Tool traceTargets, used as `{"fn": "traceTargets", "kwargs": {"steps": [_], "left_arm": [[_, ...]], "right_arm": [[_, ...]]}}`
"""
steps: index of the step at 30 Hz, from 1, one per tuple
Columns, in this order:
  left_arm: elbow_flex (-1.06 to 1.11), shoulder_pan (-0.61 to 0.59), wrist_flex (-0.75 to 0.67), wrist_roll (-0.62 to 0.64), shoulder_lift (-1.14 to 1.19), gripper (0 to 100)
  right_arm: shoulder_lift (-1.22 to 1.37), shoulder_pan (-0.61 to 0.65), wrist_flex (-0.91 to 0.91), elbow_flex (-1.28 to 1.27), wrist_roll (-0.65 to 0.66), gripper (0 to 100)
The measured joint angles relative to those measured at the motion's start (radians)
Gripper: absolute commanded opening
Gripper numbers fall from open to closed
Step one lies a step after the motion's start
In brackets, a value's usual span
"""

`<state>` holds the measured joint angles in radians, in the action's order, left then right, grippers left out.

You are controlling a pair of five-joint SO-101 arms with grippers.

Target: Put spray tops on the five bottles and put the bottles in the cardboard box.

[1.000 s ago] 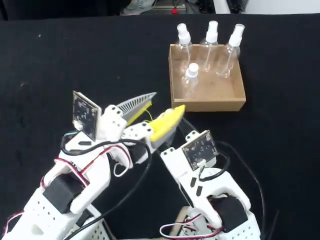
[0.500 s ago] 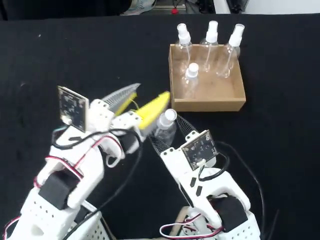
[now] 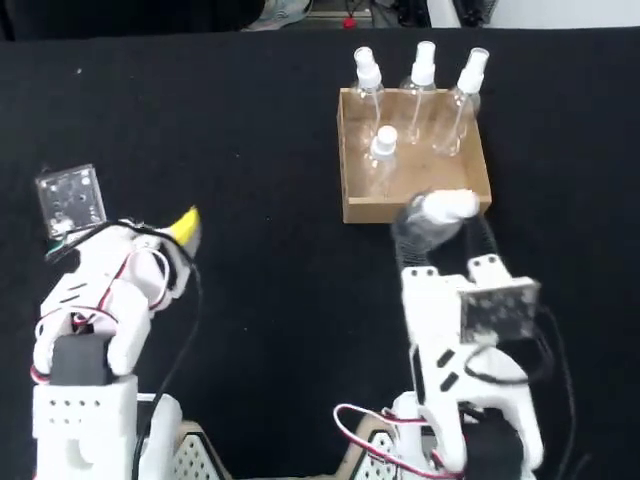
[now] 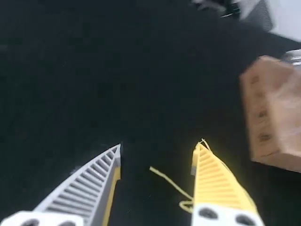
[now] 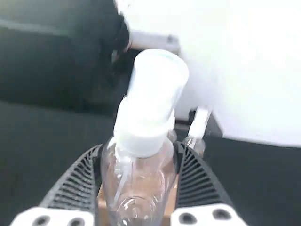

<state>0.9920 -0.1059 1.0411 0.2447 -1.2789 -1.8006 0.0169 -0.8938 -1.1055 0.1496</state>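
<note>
Right hand (image 5: 137,155): clenched on a clear plastic bottle with white spray top (image 3: 445,207), at the near wall of the brown cardboard box (image 3: 368,211). Left hand (image 4: 157,148): released, empty, over the black worktop (image 3: 250,120), well apart from the box.

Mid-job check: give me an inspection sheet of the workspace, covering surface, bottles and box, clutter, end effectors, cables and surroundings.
Surface: black table, bare around the box.
Job's things: cardboard box holds three back bottles and a front bottle, all with spray tops. The fifth bottle, also topped, is held at the box's near wall, not yet inside.
Clutter: nothing seen.
Grippers: right end effector shut on the fifth bottle; left end effector open and empty, away from the box.
Cables: wires loop along both arms; a loose yellow thread hangs at the left end effector.
Surroundings: items beyond the table's far edge, too unclear to identify.
</note>
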Motion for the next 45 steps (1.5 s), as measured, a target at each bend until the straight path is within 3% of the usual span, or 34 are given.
{"fn": "traceTargets", "kwargs": {"steps": [5, 11, 19, 24, 36, 45], "left_arm": [[0.147, -0.02, -0.083, 0.0, 0.0, 24], [0.344, -0.025, -0.264, 0.0, 0.0, 24], [0.47, -0.031, -0.43, 0.0, 0.0, 24], [0.48, -0.029, -0.446, 0.0, 0.0, 24], [0.505, -0.029, -0.448, 0.0, 0.0, 24], [0.506, -0.029, -0.451, 0.0, 0.0, 24]], "right_arm": [[0.026, -0.014, 0.0, 0.143, 0.002, 1.5], [0.33, -0.02, 0.034, 0.23, 0.0, 1.5], [0.594, -0.044, 0.457, 0.054, 0.002, 1.5], [0.657, -0.117, 0.684, -0.072, 0.0, 1.5], [0.984, -0.143, 0.848, -0.051, 0.0, 1.5], [1.246, -0.143, 1.071, -0.044, 0.0, 1.5]]}}
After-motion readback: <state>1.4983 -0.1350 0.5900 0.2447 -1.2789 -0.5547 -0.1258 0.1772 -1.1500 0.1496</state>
